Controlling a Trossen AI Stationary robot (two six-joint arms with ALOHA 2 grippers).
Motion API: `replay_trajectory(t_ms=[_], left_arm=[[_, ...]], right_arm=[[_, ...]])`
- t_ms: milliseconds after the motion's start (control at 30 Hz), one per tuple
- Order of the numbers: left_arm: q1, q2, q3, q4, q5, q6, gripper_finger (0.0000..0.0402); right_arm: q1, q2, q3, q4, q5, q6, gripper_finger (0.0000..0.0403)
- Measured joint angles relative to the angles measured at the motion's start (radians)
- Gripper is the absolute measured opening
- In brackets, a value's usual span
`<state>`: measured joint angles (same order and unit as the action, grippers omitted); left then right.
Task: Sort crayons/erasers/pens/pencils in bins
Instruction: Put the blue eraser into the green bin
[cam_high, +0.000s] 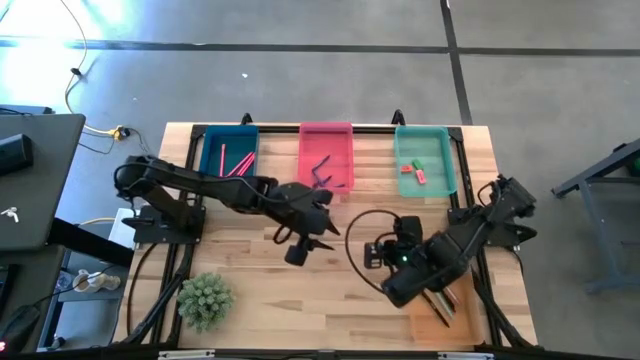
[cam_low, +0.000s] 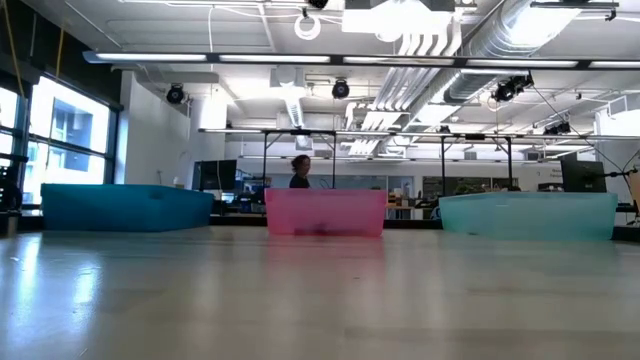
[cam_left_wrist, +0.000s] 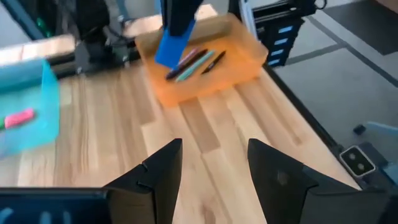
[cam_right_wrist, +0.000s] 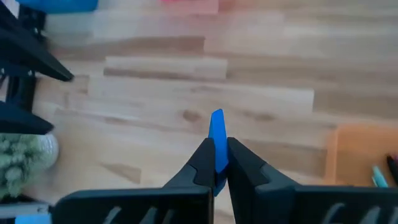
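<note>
Right gripper (cam_right_wrist: 216, 163): pinching blue eraser (cam_right_wrist: 217, 134), above orange bin (cam_left_wrist: 205, 74) at tabletop's (cam_high: 330, 285) near right corner. Left gripper (cam_left_wrist: 211, 168): spread, empty, mid-tabletop. Teal bin (cam_high: 425, 160), far edge: pink and green erasers.

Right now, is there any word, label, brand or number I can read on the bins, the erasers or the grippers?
None can be read.
The teal bin, pink bin and dark blue bin show plain walls.
The blue eraser in the right gripper bears no marking.
</note>
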<state>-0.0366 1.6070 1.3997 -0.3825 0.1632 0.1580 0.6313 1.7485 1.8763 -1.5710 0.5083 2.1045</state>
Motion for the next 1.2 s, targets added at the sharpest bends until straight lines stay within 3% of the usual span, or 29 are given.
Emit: replay_trajectory(t_ms=[267, 500, 867, 1200], left_arm=[[0.033, -0.173, -0.278, 0.121, 0.001, -0.063, 0.0157], [0.045, -0.317, -0.432, 0.199, -0.023, -0.076, 0.0154], [0.117, -0.386, -0.458, 0.269, -0.028, -0.076, 0.0154], [0.240, -0.385, -0.458, 0.403, -0.091, -0.076, 0.0154]], right_arm=[[-0.104, -0.002, 0.000, -0.001, 0.010, -0.147, 0.0004], [-0.183, -0.024, 0.000, -0.001, 0.034, -0.283, 0.0004], [-0.265, -0.147, 0.000, 0.000, 0.184, -0.528, 0.0005], [-0.414, -0.301, 0.000, -0.001, 0.336, -0.920, 0.0005]])
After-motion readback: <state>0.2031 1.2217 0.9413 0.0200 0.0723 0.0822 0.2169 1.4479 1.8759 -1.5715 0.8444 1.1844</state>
